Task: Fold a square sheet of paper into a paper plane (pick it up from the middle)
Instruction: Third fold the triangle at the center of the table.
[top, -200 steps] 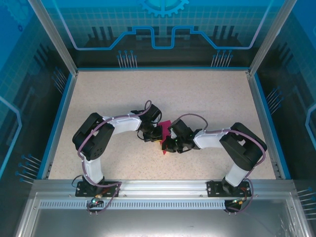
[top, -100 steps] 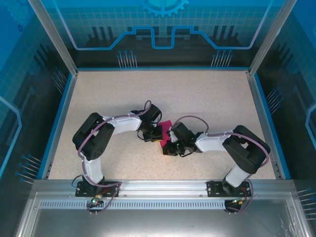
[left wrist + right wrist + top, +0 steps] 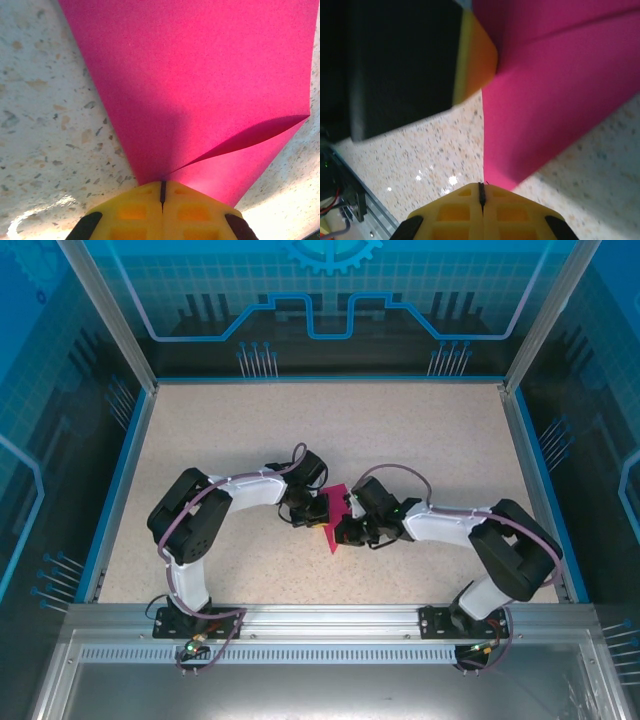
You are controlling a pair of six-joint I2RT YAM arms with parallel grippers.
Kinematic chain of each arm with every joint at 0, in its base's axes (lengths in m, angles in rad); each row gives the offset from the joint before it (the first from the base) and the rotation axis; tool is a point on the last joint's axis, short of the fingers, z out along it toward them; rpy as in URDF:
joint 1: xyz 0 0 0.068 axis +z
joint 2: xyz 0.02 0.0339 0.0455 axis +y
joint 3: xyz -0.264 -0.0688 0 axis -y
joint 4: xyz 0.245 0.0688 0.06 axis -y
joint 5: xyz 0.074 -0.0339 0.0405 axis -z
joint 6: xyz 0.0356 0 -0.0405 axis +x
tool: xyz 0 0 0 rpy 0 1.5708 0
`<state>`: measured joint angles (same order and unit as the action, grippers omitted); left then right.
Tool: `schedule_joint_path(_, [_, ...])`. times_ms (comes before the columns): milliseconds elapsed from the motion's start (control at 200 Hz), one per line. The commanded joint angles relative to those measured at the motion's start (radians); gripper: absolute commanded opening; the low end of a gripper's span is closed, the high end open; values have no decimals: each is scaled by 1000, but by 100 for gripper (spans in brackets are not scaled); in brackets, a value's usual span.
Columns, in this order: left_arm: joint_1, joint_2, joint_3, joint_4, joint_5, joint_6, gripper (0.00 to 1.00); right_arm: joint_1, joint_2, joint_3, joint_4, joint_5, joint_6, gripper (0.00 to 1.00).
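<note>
The sheet of paper (image 3: 336, 510) is near the middle of the counter (image 3: 420, 440), between the two arms and held by the left one only. The left jaws are together and clamped on it. In the left wrist view the pink sheet (image 3: 200, 85) fans out from the seam between the yellow pads (image 3: 132, 212), and one flap (image 3: 250, 137) lifts away in a soft curl on the right. The right jaws are together too, but they are empty and raised a little, and a lower corner of the sheet (image 3: 555, 100) lies on the counter beyond them.

I judge this to be a mid-fold step. Doing it well means keeping the left arm still, so the thin sheet neither tears nor buckles, then pressing the loose flap flat along a straight line. The paper is matte, plain and limp. The counter is pale, speckled and hard-looking, good to crease against.
</note>
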<state>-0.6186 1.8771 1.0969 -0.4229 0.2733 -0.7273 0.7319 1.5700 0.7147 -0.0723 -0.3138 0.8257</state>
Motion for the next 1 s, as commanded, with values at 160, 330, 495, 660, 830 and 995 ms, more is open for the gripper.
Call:
schedule_joint_path(160, [4,92,-52,-137,-170,1,0,-5,133,60,49,-31,2,0])
schedule_joint_path(330, [4,96,-57,-139,-180,-2,0,-1,118,-27,51,-32,6,0])
schedule_joint_path(495, [4,100,-53,-135,-184,2,0,-19,19,-110,5,-10,-16,0])
schedule_joint_path(660, [5,102,-42,-138,-181,6,0,-87,-40,-20,-15,3,-32,0])
schedule_joint_path(830, [3,101,-32,-143,-180,11,0,-97,99,102,-16,-32,-43,0])
schedule_joint_path(995, [4,100,-33,-143,-177,11,0,-97,193,120,4,-52,-31,0])
